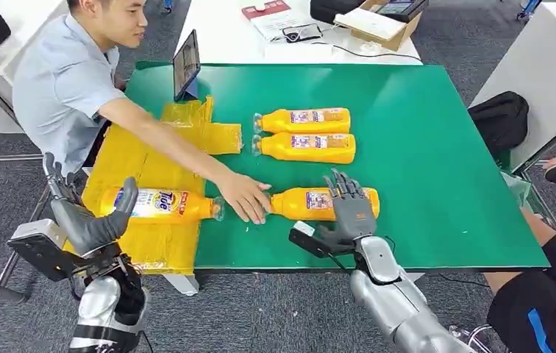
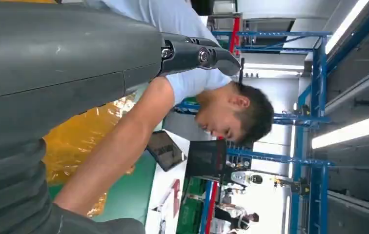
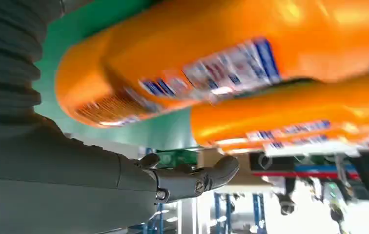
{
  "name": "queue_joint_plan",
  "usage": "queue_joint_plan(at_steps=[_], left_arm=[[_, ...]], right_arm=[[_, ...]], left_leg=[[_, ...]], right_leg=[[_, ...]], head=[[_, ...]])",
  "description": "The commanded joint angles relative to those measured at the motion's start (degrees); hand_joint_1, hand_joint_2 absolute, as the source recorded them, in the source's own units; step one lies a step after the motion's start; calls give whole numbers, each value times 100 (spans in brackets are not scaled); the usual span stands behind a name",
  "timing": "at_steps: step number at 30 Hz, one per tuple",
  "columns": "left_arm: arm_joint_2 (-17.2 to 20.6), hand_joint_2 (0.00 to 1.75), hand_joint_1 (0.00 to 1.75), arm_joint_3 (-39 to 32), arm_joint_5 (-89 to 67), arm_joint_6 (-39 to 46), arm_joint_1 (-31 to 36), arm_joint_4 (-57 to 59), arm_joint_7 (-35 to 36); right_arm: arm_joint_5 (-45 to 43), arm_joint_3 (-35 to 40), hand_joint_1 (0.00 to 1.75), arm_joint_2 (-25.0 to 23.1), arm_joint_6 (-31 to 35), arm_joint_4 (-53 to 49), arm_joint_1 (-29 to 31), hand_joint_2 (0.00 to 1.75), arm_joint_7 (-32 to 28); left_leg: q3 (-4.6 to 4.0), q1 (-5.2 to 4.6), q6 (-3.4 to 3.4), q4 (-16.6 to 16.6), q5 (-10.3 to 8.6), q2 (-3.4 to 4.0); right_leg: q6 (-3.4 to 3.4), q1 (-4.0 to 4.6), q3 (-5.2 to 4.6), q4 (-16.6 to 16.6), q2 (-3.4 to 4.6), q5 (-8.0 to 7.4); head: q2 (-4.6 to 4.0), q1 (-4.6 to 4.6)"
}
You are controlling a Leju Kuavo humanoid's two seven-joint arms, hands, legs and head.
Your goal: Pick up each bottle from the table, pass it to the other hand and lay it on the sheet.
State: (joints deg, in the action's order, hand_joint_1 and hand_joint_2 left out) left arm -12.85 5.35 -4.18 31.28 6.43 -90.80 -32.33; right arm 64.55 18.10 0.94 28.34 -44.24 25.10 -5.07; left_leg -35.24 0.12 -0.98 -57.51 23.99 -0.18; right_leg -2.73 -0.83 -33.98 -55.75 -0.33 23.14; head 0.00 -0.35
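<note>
While the green table mat (image 1: 437, 162) spreads across my head view, I note four orange plastic bottles lying on their sides. Nearest bottle (image 1: 318, 204): at about 6 o'clock on the mat, cap toward 9 o'clock, printed label up. My right hand (image 1: 350, 213) lies over its base end with the dark fingers (image 1: 345, 187) spread across the top of the body; they are not wrapped around it, and I cannot tell whether they touch it. From the right wrist view, the same bottle (image 3: 231, 58) looms close past the grey thumb (image 3: 192, 180), with another bottle beyond it.

Paired bottles: upper one (image 1: 304, 120) and lower one (image 1: 304, 147) lie side by side, touching, toward 12 o'clock of the nearest bottle, caps toward 9 o'clock.

Fourth bottle, front label up (image 1: 159, 204): it rests on the crinkled yellow plastic sheet (image 1: 150, 243) at 9 o'clock on the table, cap toward 3 o'clock.

My left hand (image 1: 87, 217) hovers at the near edge of the sheet, fingers relaxed and apart, grasping nothing; its thumb (image 1: 126, 198) overlaps the base end of the fourth bottle in the picture.

A person in a light blue shirt (image 1: 62, 81) reaches from 10 o'clock; the person's hand (image 1: 246, 197) rests flat on the mat between the fourth bottle's cap and the nearest bottle's cap.

A dark tablet (image 1: 186, 65) stands at 11 o'clock.
</note>
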Motion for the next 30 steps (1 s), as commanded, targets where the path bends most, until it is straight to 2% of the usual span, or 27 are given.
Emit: queue_joint_plan(at_steps=[1,5,6,8,9,12,18,20,26,30], left_arm=[[79,175,0,52,-76,46,69,-23,124],[87,175,0,69,-28,-44,75,49,147],[108,175,0,129,6,-124,94,84,81],[75,175,0,151,-19,-77,107,117,23],[60,175,0,172,1,-52,133,171,21],[69,175,0,234,168,-121,271,426,73],[80,175,0,269,195,-169,293,454,79],[76,175,0,301,196,-180,309,457,80],[153,175,0,369,197,-334,372,537,311],[182,175,0,445,307,-561,568,887,419]], right_arm=[[347,56,0,-40,-539,1206,459,175,447],[438,77,0,24,-507,1428,577,175,459],[109,24,0,74,-241,1303,489,175,-238],[49,-36,0,92,-115,1321,469,175,-260],[318,130,0,150,-47,1387,519,175,-197],[590,242,0,143,107,1744,879,175,-88],[626,231,0,115,81,1837,974,175,23],[562,161,0,67,-58,1965,1084,175,71],[675,183,0,54,-1490,2635,1550,175,785],[282,-122,0,86,-2129,2842,1683,175,548]], left_leg=[[21,3,5,0,8,3],[27,0,6,2,10,7],[37,4,7,3,12,8],[30,3,5,5,4,-12],[26,2,4,5,1,-11],[34,1,4,0,7,-7],[26,0,4,0,3,-7],[27,0,5,-1,6,2],[33,1,5,1,5,5],[38,0,2,4,-3,-10]], right_leg=[[10,3,21,1,3,7],[11,1,25,-1,8,8],[14,5,34,4,10,9],[10,4,31,5,-11,8],[8,3,24,6,-11,5],[11,2,33,1,-7,10],[10,1,26,1,-6,7],[10,1,23,-1,2,7],[10,2,27,1,6,4],[6,1,33,5,-13,2]], head=[[0,2],[0,2],[0,2],[0,0],[0,0],[0,2],[0,4],[0,0],[0,0],[0,2]])
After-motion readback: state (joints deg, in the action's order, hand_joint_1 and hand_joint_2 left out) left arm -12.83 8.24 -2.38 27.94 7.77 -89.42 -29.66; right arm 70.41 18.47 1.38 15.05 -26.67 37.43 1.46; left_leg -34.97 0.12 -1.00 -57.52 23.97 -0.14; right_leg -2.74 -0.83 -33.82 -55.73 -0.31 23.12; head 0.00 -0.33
